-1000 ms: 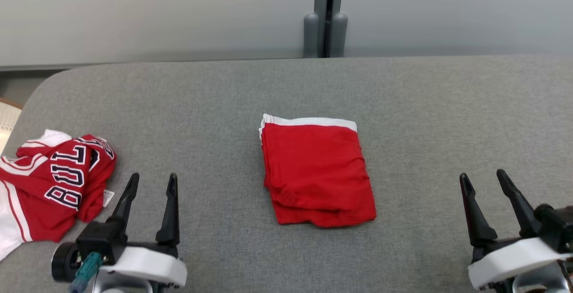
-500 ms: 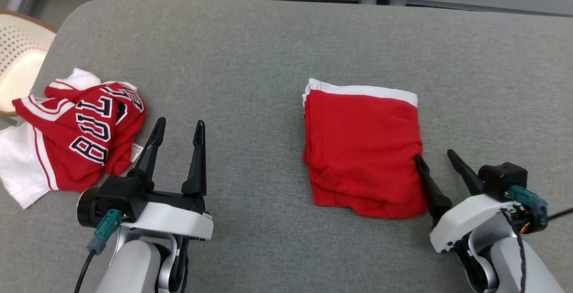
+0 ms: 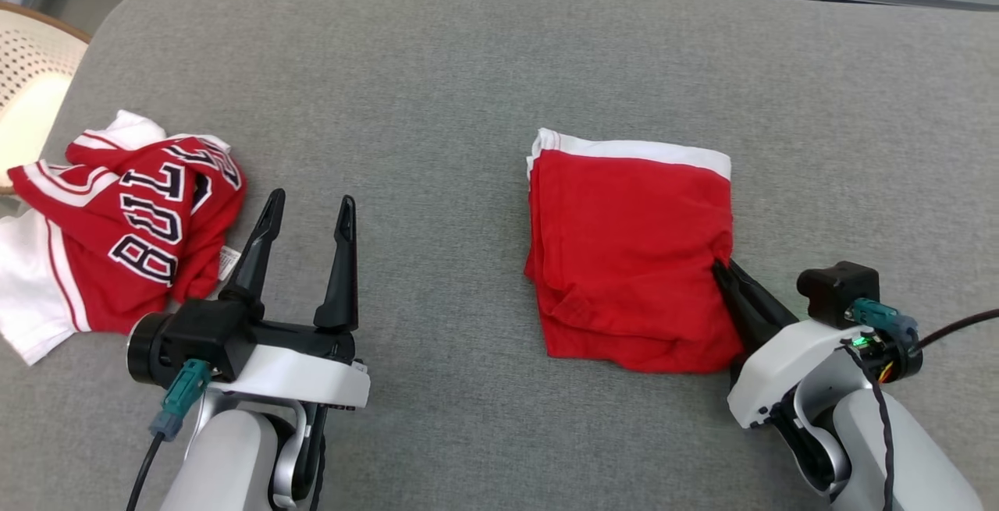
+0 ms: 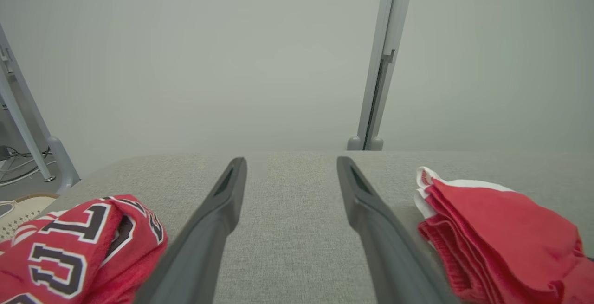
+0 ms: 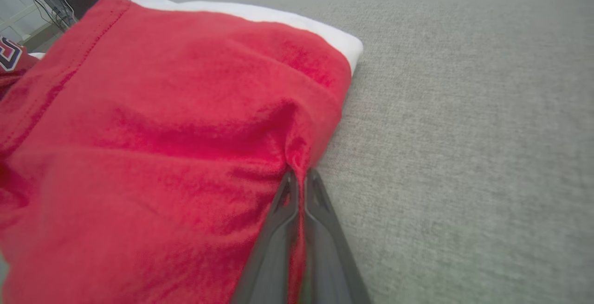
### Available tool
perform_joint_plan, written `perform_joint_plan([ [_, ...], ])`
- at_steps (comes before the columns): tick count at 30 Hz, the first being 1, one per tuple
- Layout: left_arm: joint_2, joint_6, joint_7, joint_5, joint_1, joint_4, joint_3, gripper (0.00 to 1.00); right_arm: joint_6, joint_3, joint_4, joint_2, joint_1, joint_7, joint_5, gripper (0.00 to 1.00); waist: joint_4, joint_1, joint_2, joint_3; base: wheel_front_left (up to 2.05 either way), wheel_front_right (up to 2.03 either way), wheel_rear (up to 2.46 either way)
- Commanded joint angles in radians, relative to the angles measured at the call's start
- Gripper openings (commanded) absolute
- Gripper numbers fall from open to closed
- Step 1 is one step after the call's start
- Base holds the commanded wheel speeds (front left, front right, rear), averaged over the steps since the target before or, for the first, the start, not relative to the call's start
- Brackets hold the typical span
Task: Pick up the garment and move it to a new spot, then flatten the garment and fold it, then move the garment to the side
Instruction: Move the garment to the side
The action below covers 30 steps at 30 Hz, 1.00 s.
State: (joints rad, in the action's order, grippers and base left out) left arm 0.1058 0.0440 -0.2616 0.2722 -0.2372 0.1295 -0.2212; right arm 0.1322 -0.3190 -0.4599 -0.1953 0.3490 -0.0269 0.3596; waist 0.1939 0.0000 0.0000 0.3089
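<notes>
While garment (image 3: 628, 253) runs near-far, white band (image 3: 632, 150) farthest

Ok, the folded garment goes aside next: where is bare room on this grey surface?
Free: the far band behind the jersey and folded garment, the strip between that garment and the left gripper, and the stretch right of the right gripper. Crowded: around the jersey.
</notes>
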Motion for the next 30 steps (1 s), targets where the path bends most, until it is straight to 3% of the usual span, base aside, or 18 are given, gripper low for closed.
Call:
perform_joint_plan([
  [1, 0.004, -0.005, -0.004, -0.013, -0.014, -0.01, 0.003, 1.0, -0.003, -0.003, 0.005, -0.024, 0.0, -0.01, -0.01, 0.0, -0.023, 0.0, 0.0, -0.002, 0.0, 0.0, 0.0],
  [10, 0.03, -0.003, 0.002, -0.035, 0.004, -0.055, -0.006, 1.0, -0.002, -0.019, 0.091, -0.086, -0.001, -0.028, -0.03, 0.0, -0.184, 0.0, 0.0, 0.004, 0.0, 0.0, 0.0],
  [21, 0.057, -0.01, 0.05, -0.053, -0.028, -0.129, -0.033, 1.0, -0.003, -0.058, 0.09, -0.161, 0.038, -0.028, 0.002, 0.0, -0.347, 0.0, 0.0, 0.067, 0.0, 0.0, 0.0],
  [26, 0.064, -0.017, 0.076, -0.073, -0.073, -0.169, -0.051, 1.0, -0.003, -0.072, 0.042, -0.245, 0.127, 0.003, 0.012, 0.0, -0.388, 0.0, 0.0, 0.135, 0.0, 0.0, 0.0],
  [30, 0.069, -0.027, 0.09, -0.088, -0.121, -0.203, -0.074, 1.0, -0.003, -0.014, -0.029, -0.346, 0.198, 0.027, 0.024, 0.0, -0.394, 0.0, 0.0, 0.198, 0.0, 0.0, 0.0],
])
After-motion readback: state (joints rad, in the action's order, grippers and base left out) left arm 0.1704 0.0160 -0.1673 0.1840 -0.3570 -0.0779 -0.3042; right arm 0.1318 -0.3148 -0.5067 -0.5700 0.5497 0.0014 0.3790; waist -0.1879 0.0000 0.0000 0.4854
